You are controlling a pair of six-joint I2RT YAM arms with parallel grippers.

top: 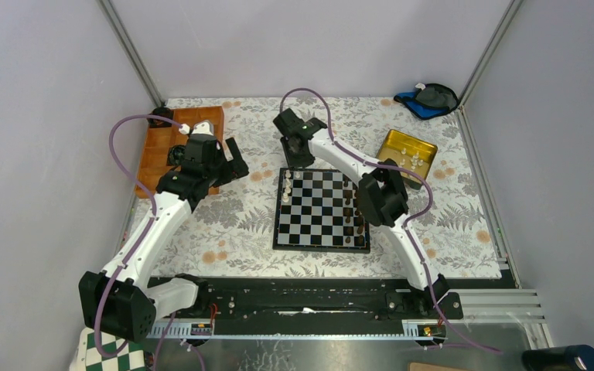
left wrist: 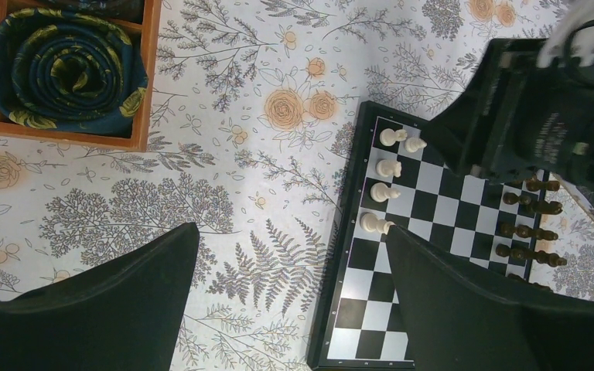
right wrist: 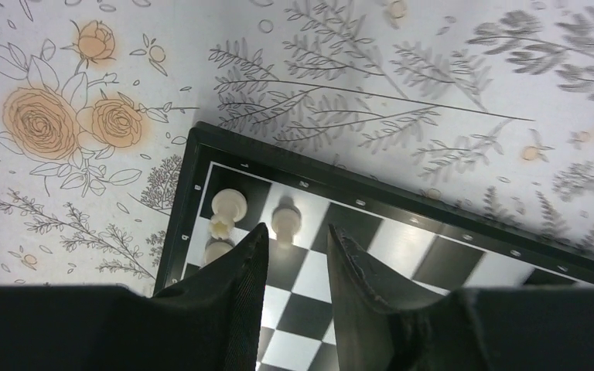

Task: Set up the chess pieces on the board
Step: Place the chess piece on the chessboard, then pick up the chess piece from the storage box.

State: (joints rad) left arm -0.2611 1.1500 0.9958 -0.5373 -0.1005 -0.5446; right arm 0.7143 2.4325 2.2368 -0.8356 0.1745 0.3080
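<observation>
The right gripper (right wrist: 298, 232) stood parted, empty, over the far-left corner of the square black-framed chessboard (right wrist: 195, 193). Its left edge carried small cream chess pieces (right wrist: 228, 207). The left gripper (left wrist: 290, 232) hung wide apart above the floral tablecloth (left wrist: 263, 100).

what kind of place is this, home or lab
Probably a lab robot cell, not a home: plain grey walls on metal frame posts box in the table, and the left arm and right arm are bolted to a rail at its near edge.
</observation>
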